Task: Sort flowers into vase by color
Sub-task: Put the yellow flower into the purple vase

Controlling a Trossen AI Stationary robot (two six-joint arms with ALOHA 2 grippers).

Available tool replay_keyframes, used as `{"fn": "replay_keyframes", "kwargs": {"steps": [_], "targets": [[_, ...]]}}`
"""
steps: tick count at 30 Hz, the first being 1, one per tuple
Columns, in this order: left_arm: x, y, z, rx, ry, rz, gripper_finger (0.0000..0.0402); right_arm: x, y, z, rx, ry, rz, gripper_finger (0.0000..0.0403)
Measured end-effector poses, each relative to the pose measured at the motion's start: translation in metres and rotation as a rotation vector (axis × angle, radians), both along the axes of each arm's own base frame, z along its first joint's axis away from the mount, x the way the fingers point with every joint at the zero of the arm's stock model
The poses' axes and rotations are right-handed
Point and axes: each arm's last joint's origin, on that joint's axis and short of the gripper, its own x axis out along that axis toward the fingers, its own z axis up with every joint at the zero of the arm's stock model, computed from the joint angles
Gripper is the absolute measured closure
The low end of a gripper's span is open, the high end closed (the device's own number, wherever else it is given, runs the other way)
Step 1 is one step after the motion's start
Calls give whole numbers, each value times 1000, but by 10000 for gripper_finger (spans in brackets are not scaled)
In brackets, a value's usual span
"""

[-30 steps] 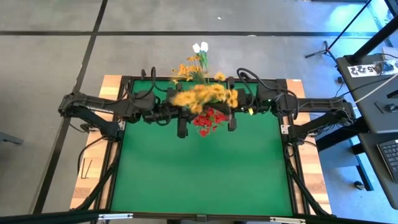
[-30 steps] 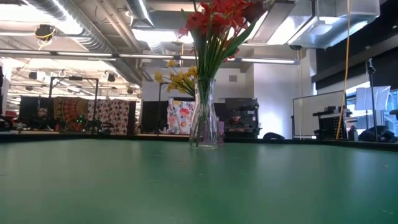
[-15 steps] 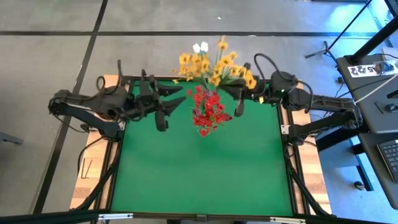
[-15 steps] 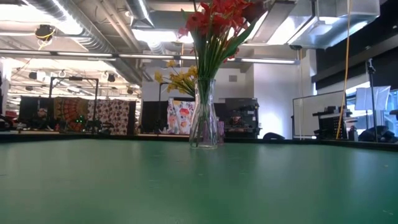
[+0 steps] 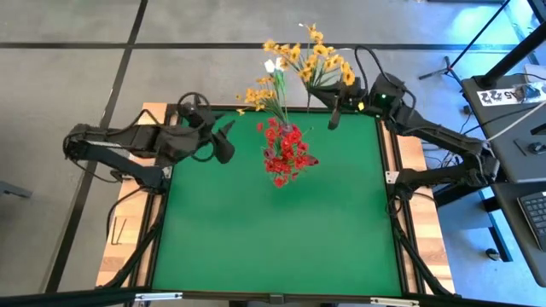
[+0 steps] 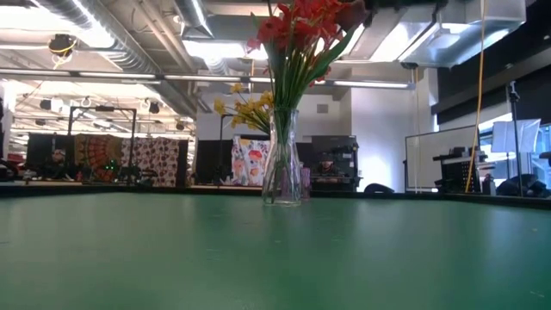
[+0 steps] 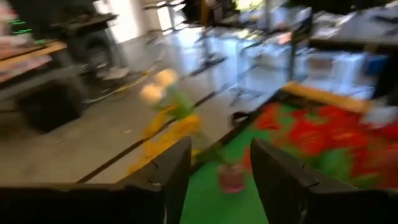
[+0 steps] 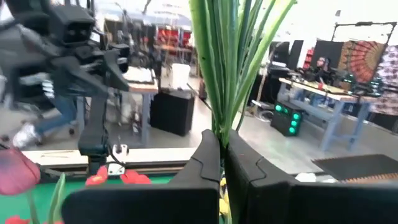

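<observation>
Lifted away, yellow flowers [image 5: 317, 61] now clear the red flowers [image 5: 286, 153].

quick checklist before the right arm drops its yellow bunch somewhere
1. Right gripper shut on the yellow flowers' stems: ok.
2. Bunch lifted clear of the red flowers: ok.
3. Left gripper out of the way, jaws apart with nothing between them: ok.
4. Glass vase with the red flowers upright on the table: ok.
5. Second vase, holding the white buds, free for more stems: cannot tell, it is hidden under its flowers.
</observation>
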Motion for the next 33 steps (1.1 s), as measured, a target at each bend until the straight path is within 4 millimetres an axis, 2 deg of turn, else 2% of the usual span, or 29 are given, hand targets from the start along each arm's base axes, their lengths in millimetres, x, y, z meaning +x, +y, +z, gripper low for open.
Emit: {"fn": "replay_keyframes", "kwargs": {"steps": [3, 7, 12, 20, 24, 33], "targets": [[-2, 12, -12, 10, 65, 93, 250, -5, -13, -23, 10, -61, 21, 403], [-1, 30, -39, -1, 161, 151, 264, -17, -27, -52, 17, -144, 34, 403], [-3, 54, -71, -10, 160, 194, 284, -23, -33, -90, -23, -203, 59, 403], [-12, 80, -106, -33, -89, 7, 304, -5, -49, -142, 13, -172, 23, 402], [-15, 87, -124, -39, -147, -43, 305, 6, -58, -163, 26, -177, 21, 402], [-17, 88, -137, -44, -199, -33, 310, 25, -87, -206, 104, -140, 16, 402]]}}
